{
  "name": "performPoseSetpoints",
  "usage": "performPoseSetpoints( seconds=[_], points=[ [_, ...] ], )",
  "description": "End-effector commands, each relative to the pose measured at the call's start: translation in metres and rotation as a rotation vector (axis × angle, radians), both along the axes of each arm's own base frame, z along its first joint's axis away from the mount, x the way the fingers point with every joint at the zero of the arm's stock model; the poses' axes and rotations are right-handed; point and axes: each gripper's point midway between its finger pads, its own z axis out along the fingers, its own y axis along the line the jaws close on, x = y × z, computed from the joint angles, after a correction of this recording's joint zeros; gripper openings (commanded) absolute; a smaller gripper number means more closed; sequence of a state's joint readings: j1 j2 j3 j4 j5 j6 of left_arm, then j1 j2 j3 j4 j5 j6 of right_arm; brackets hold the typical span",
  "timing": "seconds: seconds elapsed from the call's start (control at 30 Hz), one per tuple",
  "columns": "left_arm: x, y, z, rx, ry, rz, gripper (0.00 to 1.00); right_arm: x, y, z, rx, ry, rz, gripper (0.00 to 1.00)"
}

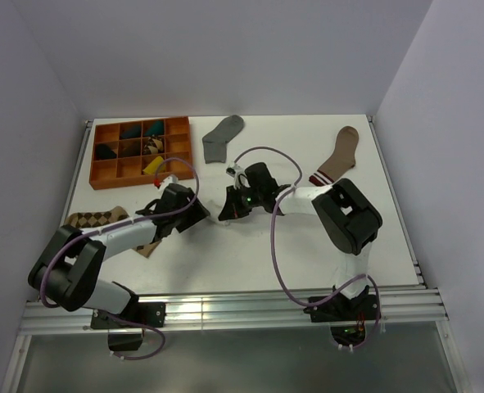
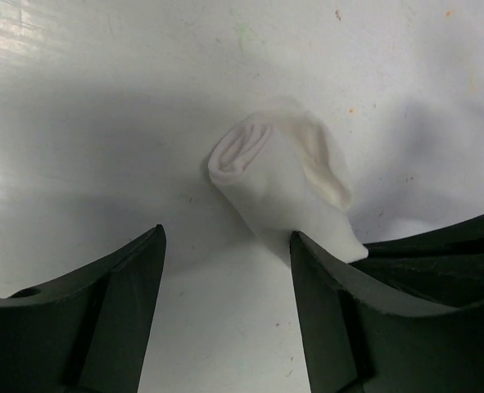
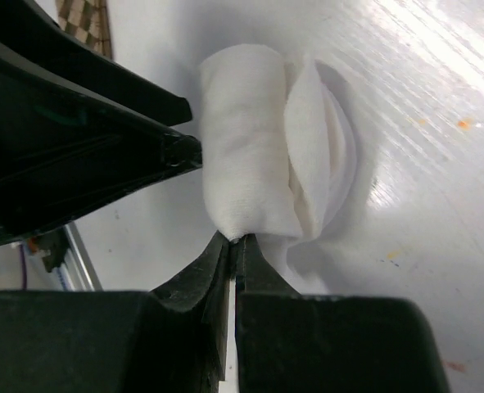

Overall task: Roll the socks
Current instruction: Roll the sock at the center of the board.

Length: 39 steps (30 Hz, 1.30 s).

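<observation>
Mid-table, we see the white sock lying as a short, fat roll on the table, its loose cuff flaring open on one side. It sits between the two arms' tools. The right gripper is clenched, its jaws pressed flat together on the near end of the roll, where the fabric tapers to a point. The left gripper stands released, jaws spread wide, with one finger touching the roll's side and the other clear of it.

From above, the grey sock lies flat near the far edge, just right of the orange tray. Well apart from the roll are a brown sock at far right and a diamond-patterned sock under the left arm.
</observation>
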<state>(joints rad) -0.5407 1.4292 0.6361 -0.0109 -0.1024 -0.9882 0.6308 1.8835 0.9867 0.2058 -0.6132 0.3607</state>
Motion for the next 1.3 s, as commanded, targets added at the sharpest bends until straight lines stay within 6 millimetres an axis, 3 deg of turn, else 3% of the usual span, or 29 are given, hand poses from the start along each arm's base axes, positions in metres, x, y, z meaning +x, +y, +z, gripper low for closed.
performPoseSetpoints(
  seconds=[0.0, 0.4, 0.57, 0.93, 1.03, 1.13, 1.17, 1.2, 1.27],
  points=[
    [0.014, -0.003, 0.018, -0.074, -0.087, 0.073, 0.67, -0.005, 0.011, 0.012, 0.050, 0.087, 0.034, 0.00],
    [0.017, 0.004, 0.012, -0.155, -0.113, 0.195, 0.66, -0.007, 0.015, 0.002, 0.058, 0.211, 0.023, 0.00],
    [0.016, 0.009, 0.020, -0.192, -0.168, 0.222, 0.67, -0.007, 0.014, -0.003, 0.069, 0.231, 0.011, 0.00],
    [0.017, 0.008, -0.007, -0.161, -0.104, 0.233, 0.61, -0.006, 0.014, -0.005, 0.069, 0.235, 0.006, 0.00],
    [0.018, 0.007, -0.012, -0.139, -0.082, 0.227, 0.49, -0.004, 0.013, -0.003, 0.072, 0.207, 0.003, 0.00],
    [0.017, 0.008, -0.016, -0.118, -0.065, 0.219, 0.39, -0.003, 0.011, 0.009, 0.063, 0.128, 0.006, 0.13],
    [0.016, 0.008, -0.016, -0.104, -0.061, 0.209, 0.34, 0.002, 0.008, 0.009, 0.039, 0.093, -0.022, 0.27],
    [0.016, 0.007, -0.017, -0.097, -0.055, 0.203, 0.30, 0.003, 0.009, 0.020, 0.039, 0.029, -0.011, 0.34],
    [0.016, 0.006, -0.017, -0.081, -0.046, 0.183, 0.25, 0.006, 0.005, 0.022, 0.001, -0.049, -0.039, 0.45]
  ],
)
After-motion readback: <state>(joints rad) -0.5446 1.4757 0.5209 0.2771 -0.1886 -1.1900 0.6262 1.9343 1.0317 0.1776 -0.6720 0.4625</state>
